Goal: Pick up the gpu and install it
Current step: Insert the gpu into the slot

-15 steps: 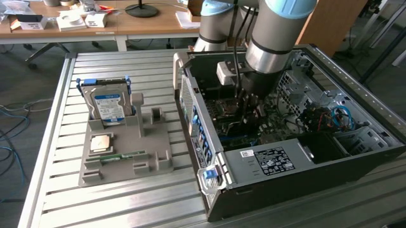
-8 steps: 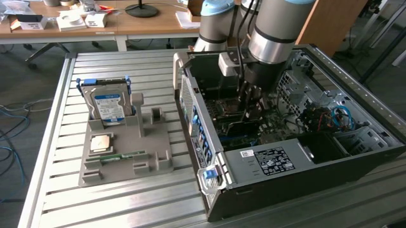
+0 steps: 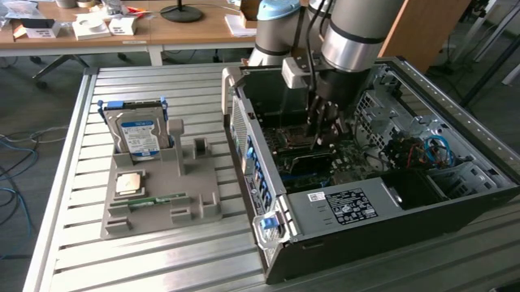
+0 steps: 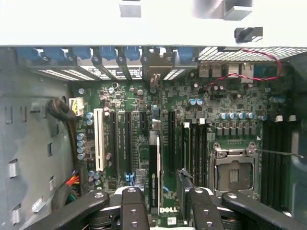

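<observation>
The table (image 3: 73, 201) is ribbed bare aluminium, dully shining. The fixture tray (image 3: 199, 179) is matt grey plastic; the hard drive (image 3: 140, 121) bears a glossy label (image 3: 140, 141). The computer case (image 3: 390, 234) is matt dark sheet metal, perforated in places. The motherboard (image 4: 144, 96) is green lacquered board; the gripper (image 4: 165, 194) has matt black fingers (image 4: 132, 211).

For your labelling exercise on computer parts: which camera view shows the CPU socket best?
The wrist view: the CPU socket is seen from straight above, its metal frame whole. The exterior view shows it at a slant, deep inside the computer case.
</observation>
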